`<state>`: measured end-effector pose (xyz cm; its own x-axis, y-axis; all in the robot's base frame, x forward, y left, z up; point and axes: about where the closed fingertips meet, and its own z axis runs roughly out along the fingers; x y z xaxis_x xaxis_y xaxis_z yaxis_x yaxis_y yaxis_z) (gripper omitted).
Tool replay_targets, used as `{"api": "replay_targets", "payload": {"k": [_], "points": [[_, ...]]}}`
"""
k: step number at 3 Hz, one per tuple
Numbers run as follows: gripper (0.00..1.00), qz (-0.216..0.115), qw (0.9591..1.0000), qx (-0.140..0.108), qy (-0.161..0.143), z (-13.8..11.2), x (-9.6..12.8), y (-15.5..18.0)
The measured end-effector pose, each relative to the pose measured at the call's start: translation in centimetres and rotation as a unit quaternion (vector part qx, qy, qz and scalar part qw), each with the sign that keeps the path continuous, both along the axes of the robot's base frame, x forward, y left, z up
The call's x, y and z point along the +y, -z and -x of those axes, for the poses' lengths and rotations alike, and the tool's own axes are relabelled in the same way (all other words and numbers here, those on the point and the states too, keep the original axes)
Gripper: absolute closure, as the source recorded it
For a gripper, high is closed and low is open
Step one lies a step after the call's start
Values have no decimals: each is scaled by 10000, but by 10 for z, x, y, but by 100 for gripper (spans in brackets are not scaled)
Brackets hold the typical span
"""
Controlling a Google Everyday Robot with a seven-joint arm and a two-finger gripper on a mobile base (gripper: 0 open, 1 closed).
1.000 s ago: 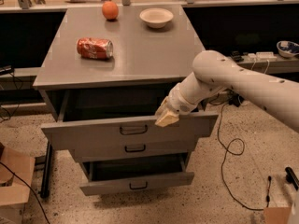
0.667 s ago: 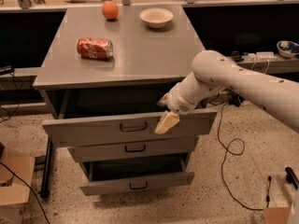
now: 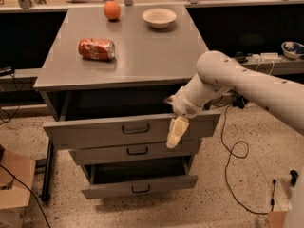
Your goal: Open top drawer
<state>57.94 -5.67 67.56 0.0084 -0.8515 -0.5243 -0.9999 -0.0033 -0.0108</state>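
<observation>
The top drawer (image 3: 95, 133) is the widest grey drawer under the table top. It stands pulled out, with a dark gap behind its front. Its dark wire handle (image 3: 135, 128) is at the centre of the front. My gripper (image 3: 175, 133) straddles the top edge of the drawer front, right of the handle and apart from it. The white arm (image 3: 237, 82) reaches in from the right.
A red soda can (image 3: 96, 49) lies on the grey table top (image 3: 142, 56), with an orange (image 3: 112, 10) and a white bowl (image 3: 159, 17) further back. The middle drawer (image 3: 137, 151) is slightly out and the bottom drawer (image 3: 137, 188) further out. Cables (image 3: 232, 151) trail on the floor at right; a cardboard box (image 3: 12, 184) stands at left.
My gripper has opened wider at the drawer's top edge. The drawer stays pulled out about as far as before.
</observation>
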Motion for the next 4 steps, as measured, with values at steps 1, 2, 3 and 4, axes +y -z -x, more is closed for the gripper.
{"api": "replay_targets", "payload": {"k": [1,2,3,4], "points": [[18,240,9974,523,-424,26,-36,21],[42,240,9974,523,-425,26,-34,13],[65,241,9974,524,-425,26,-34,12],[63,431,9946,879,-344,53,-48,14]]}}
